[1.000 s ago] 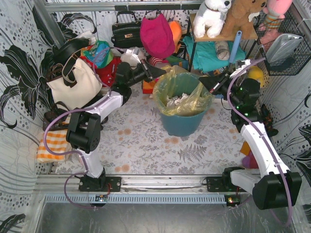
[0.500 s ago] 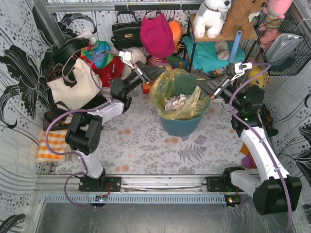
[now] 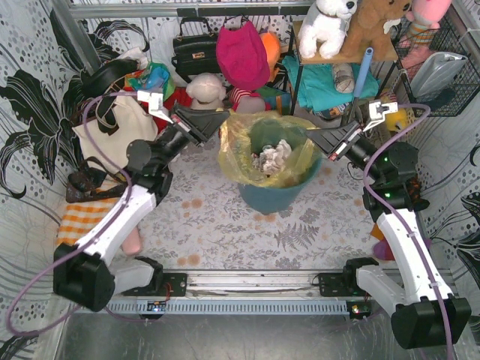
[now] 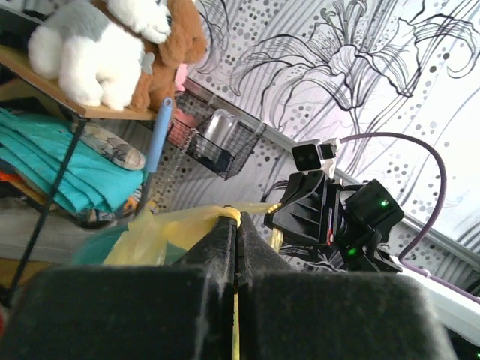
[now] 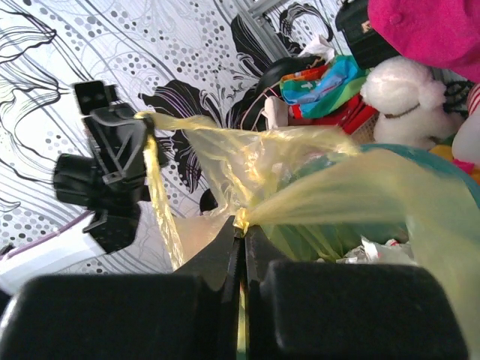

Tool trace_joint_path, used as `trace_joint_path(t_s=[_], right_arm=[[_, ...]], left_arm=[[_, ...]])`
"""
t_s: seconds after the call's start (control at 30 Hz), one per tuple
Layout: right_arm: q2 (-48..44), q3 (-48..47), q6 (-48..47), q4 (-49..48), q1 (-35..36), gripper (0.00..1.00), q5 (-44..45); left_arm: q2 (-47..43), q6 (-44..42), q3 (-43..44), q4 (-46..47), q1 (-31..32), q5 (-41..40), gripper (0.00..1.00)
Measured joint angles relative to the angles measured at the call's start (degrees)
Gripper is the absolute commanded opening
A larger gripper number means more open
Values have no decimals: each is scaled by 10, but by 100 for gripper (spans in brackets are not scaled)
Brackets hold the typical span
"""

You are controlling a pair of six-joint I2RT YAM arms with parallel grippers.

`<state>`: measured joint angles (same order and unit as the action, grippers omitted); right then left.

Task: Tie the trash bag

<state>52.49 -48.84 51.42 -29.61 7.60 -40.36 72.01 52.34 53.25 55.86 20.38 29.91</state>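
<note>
The trash bag [image 3: 264,155] is thin yellow-green plastic with crumpled white paper inside, and it sits in a teal bin [image 3: 271,196] mid-table. My left gripper [image 3: 226,117] is shut on the bag's left rim, which shows as a yellow fold at its tips [image 4: 235,216]. My right gripper [image 3: 312,138] is shut on the right rim, pinched at its tips [image 5: 241,225]. The rim is stretched taut between them, above the bin. In the right wrist view the bag [image 5: 360,191] spreads toward the left gripper [image 5: 142,120].
A cream tote bag [image 3: 112,133] stands at the left and a black handbag [image 3: 196,49] and a pink bag [image 3: 243,54] at the back. Plush toys [image 3: 330,22] sit on a shelf, and a wire basket [image 3: 436,71] hangs at the right. An orange striped cloth [image 3: 81,223] lies left.
Both grippers have risen and drawn apart with the bag's rim, lifting and stretching the mouth wider. The left arm has swung up and to the left.
</note>
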Motion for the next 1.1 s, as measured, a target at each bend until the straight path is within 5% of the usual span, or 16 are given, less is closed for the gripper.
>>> trace_joint_path(t_s=[0.23, 0.57, 0.77, 1.1], right_arm=[[11, 0, 0, 23, 0, 0, 17], [57, -15, 5, 25, 0, 0, 34], [95, -99, 16, 17, 0, 0, 40], [118, -254, 50, -37, 0, 0, 35]], left_arm=[[-107, -89, -1, -219, 2, -45, 0], [-98, -135, 43, -419, 2, -85, 0], [-60, -120, 140, -409, 2, -64, 0], [-22, -41, 251, -259, 2, 10, 0]])
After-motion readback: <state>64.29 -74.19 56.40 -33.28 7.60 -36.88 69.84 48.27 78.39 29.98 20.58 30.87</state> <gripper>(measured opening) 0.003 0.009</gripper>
